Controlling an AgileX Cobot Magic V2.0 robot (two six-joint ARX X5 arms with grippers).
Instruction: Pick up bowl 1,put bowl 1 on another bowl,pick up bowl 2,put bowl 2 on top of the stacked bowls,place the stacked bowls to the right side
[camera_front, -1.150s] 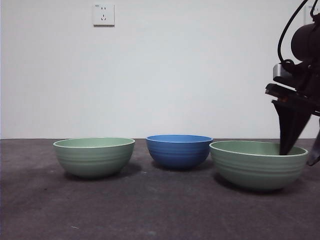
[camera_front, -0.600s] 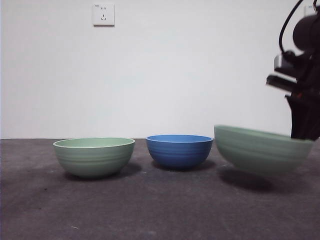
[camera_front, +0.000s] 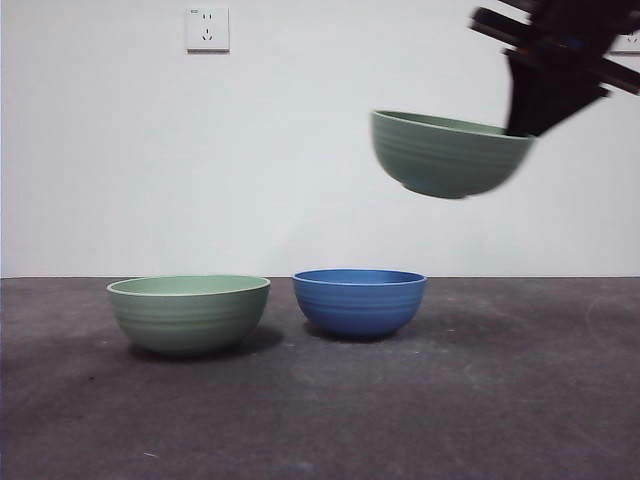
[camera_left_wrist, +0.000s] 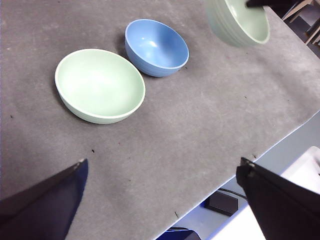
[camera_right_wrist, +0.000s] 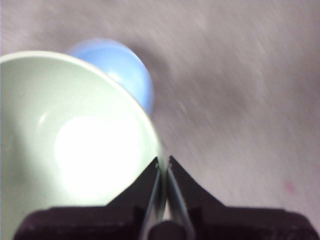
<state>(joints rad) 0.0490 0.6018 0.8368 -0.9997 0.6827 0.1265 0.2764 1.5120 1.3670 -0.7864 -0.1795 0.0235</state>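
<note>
My right gripper is shut on the rim of a pale green bowl, holding it high in the air, above and a little right of the blue bowl. In the right wrist view the green bowl fills the left side, its rim pinched at the right gripper, with the blue bowl beyond it. The other green bowl rests on the table left of the blue one. My left gripper hangs open well above the table, with the green bowl and blue bowl ahead of it.
A dark grey mat covers the table. The table's edge shows in the left wrist view, with floor and a white object beyond. A wall socket sits on the white back wall.
The right gripper has lifted the green bowl off the table at the right and carried it up and leftward, towards the blue bowl. The other two bowls have stayed put.
</note>
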